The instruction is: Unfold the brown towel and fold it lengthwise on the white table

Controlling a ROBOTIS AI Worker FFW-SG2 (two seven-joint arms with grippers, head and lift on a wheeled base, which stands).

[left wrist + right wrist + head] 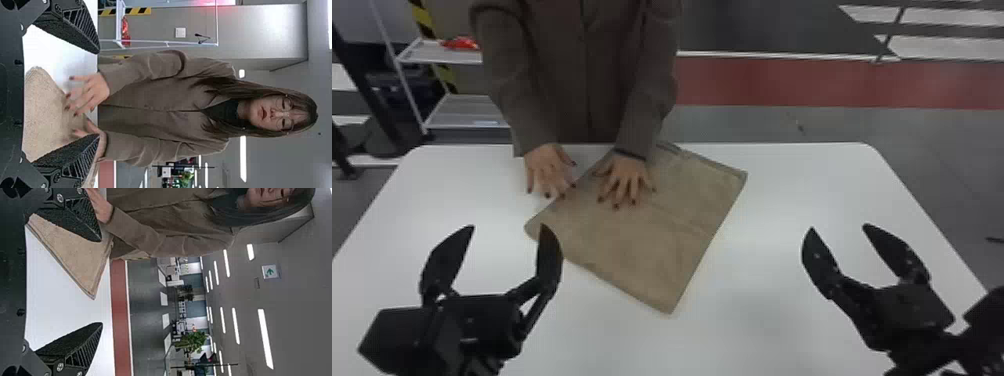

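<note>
The brown towel (652, 235) lies flat and turned at an angle on the white table (762, 320), one corner toward the robot. A person's hand (624, 177) presses on it; the other hand (547, 170) rests at its left edge. My left gripper (507, 240) stands open at the towel's left corner, one finger overlapping it in view. My right gripper (839, 232) is open to the right of the towel. In the left wrist view, the towel (47, 113) shows beyond the open left gripper (98, 94); in the right wrist view, the towel (74, 250) shows beyond the open right gripper (101, 282).
A person in a brown jacket (587, 75) stands at the table's far edge, leaning over the towel. Behind at the left is a white shelf rack (462, 110) with a red item (461, 43) on it.
</note>
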